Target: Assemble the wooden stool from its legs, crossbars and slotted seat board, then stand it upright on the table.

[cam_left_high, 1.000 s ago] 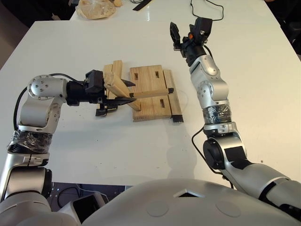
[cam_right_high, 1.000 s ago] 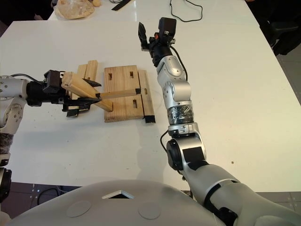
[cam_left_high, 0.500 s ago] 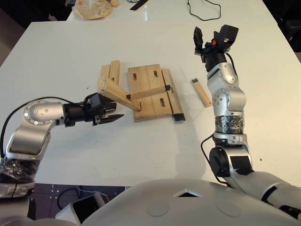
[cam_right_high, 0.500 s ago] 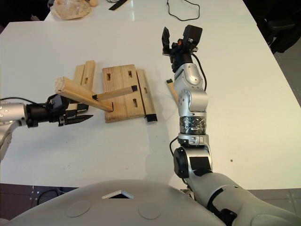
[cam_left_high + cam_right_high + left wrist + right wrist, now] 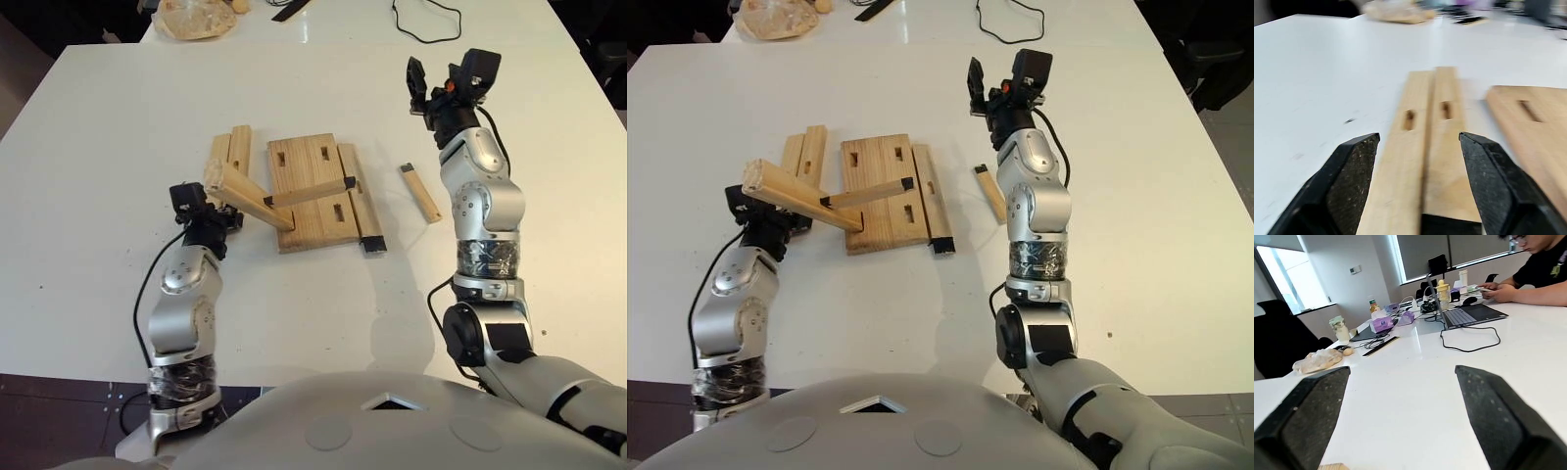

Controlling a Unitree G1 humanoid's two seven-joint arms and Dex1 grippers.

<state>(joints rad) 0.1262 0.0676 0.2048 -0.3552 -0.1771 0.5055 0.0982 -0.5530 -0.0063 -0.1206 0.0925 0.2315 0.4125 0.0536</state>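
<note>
- Two pincers gape, holding nothing: left pincer (image 5: 1419, 137) at the slotted legs (image 5: 227, 152) lying side by side, right pincer (image 5: 1401, 369) raised toward the far edge of the counter (image 5: 118, 117).
- Seat board (image 5: 304, 162) lies flat mid-counter; a leg (image 5: 245, 192) with crossbar (image 5: 313, 192) stands slanted in it.

The slotted seat board (image 5: 304, 227) lies flat mid-table (image 5: 118, 108). Two legs (image 5: 227, 155) lie side by side at its 9 o'clock, and a third leg (image 5: 359, 201) lies against its 3 o'clock edge. A leaning leg (image 5: 240, 191) with a joined crossbar (image 5: 313, 193) stands in a slot of the board. A short crossbar (image 5: 420, 193) lies apart, farther toward 3 o'clock. The left gripper (image 5: 1419, 139) sits at 8 o'clock and the right gripper (image 5: 436, 83) at 2 o'clock.
</note>
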